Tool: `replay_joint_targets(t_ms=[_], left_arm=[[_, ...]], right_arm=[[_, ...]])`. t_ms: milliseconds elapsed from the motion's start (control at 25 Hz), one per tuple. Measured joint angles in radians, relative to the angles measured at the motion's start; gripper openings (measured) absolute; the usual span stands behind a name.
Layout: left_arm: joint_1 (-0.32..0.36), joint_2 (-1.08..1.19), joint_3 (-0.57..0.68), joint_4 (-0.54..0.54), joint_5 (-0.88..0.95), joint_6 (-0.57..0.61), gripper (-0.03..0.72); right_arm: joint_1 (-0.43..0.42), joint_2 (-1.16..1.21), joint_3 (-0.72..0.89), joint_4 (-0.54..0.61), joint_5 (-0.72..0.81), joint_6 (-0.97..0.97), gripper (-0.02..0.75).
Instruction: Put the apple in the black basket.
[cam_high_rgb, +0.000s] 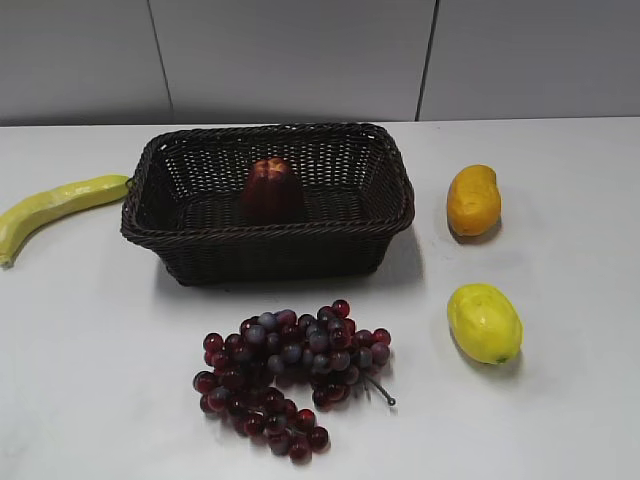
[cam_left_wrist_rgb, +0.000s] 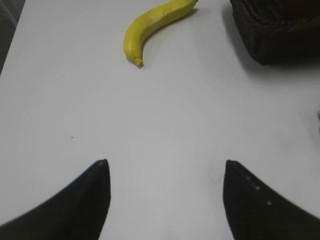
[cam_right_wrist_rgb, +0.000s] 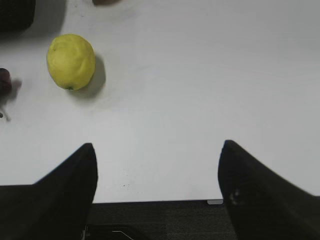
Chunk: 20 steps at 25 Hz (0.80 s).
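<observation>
Both arms' fingers spread wide, empty, over bare table; grapes front the black basket holding the apple.

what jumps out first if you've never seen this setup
The black basket at the table's centre back, with the dark red apple standing inside it. Next the grapes sprawled in front of it, then the banana touching its left end.
</observation>
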<state>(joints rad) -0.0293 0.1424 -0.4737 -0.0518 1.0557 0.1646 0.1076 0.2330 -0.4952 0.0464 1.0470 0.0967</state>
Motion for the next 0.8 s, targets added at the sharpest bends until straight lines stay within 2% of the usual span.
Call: replay_joint_targets(t_ms=[240, 800], left_arm=[[0.000, -0.119, 0.000, 0.000, 0.002, 0.000, 0.520], [0.000, -0.122, 0.000, 0.000, 0.002, -0.001, 0.484]], right_arm=[[0.000, 0.000, 0.000, 0.000, 0.000, 0.000, 0.571], [0.000, 0.000, 0.000, 0.000, 0.000, 0.000, 0.571]])
